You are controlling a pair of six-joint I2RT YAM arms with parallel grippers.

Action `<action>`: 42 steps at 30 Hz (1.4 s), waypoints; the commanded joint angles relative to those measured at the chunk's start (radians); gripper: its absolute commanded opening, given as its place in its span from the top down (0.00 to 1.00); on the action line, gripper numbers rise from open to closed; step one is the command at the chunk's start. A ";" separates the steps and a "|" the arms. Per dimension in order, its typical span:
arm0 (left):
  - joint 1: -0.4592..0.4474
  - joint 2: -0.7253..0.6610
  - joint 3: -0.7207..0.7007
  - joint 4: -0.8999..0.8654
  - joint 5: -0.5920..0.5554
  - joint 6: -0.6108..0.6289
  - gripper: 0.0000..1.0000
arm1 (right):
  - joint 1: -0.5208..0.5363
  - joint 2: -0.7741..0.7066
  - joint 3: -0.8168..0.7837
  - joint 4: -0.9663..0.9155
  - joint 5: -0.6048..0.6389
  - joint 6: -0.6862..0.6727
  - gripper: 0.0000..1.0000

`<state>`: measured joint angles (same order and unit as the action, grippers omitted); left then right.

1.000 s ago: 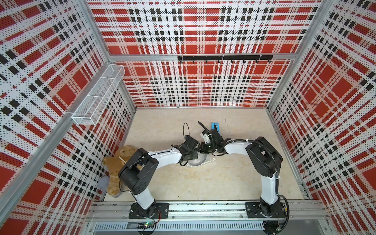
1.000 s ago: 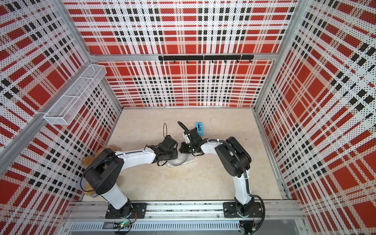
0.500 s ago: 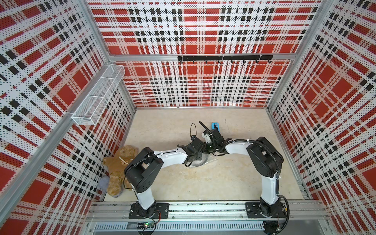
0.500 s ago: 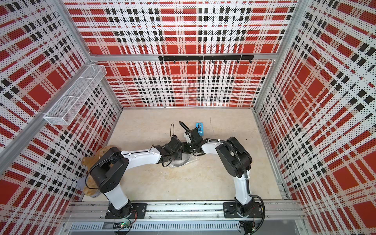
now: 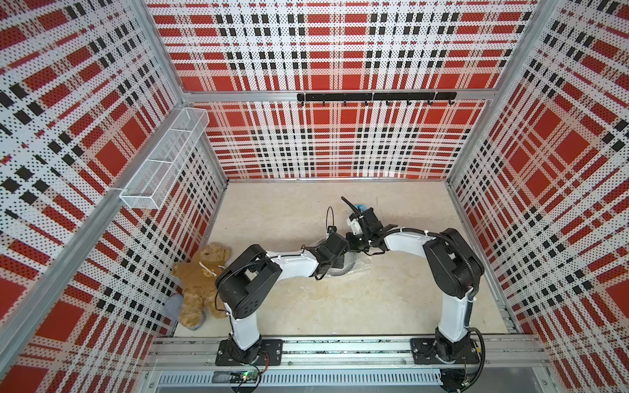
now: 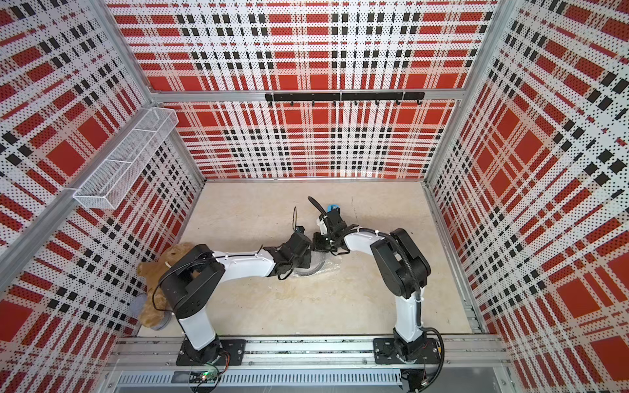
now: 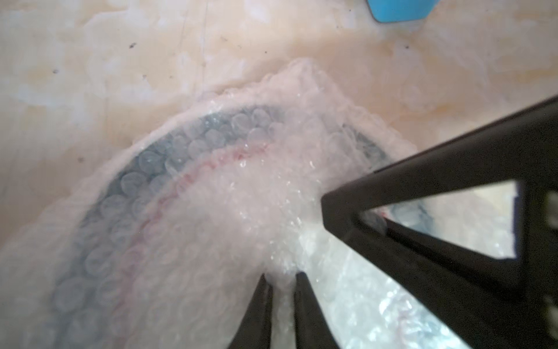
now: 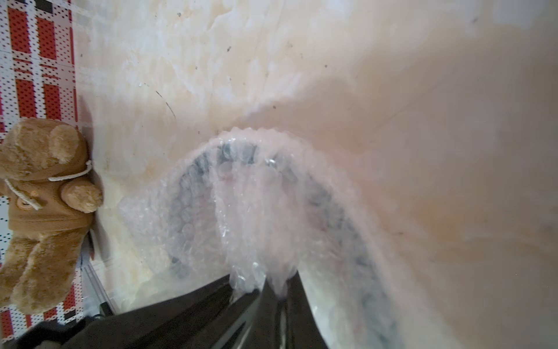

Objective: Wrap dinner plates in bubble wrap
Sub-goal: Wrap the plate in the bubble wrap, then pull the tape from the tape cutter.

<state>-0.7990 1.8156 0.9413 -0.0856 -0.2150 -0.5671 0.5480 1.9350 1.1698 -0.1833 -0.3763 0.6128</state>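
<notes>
The dinner plate [image 7: 181,142] lies flat mid-table under the bubble wrap [image 7: 226,211], its dark rim and red line showing through. In both top views only its near edge [image 5: 340,272] [image 6: 311,269] shows from under the two wrists. Folds of wrap [image 8: 256,211] rise to a bunched peak over the plate. My left gripper [image 7: 282,276] is shut on that peak, with wrap filling the narrow gap between its jaws. My right gripper [image 8: 279,285] meets it from the other side, its jaws a thin slit apart with a fold wedged at the tips. Its finger [image 7: 422,211] is right beside my left jaws.
A brown teddy bear [image 5: 200,279] lies against the left wall, with a small grey object [image 5: 173,304] beside it. A blue tape dispenser [image 5: 360,206] stands just behind the right wrist. A white wire basket [image 5: 163,163] hangs on the left wall and a black hook rail [image 5: 374,97] on the back wall.
My left arm has reached right, over the plate, up to the right gripper, and its jaws have narrowed onto the bunched wrap. The right jaws have eased slightly apart.
</notes>
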 commanded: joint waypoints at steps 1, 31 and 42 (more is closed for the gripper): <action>0.003 0.083 -0.077 -0.101 0.120 -0.004 0.83 | -0.028 -0.053 0.024 -0.039 0.072 -0.052 0.76; 0.003 0.122 -0.108 -0.044 0.134 -0.163 0.89 | -0.362 0.008 0.107 -0.012 -0.135 -0.398 0.33; -0.009 0.038 -0.154 -0.084 0.103 -0.170 1.00 | -0.330 -0.030 0.020 0.084 -0.188 -0.305 0.36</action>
<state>-0.7830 1.8046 0.8555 0.0925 -0.1703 -0.7300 0.1940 1.9636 1.2289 -0.1329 -0.5411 0.2977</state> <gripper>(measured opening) 0.075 0.637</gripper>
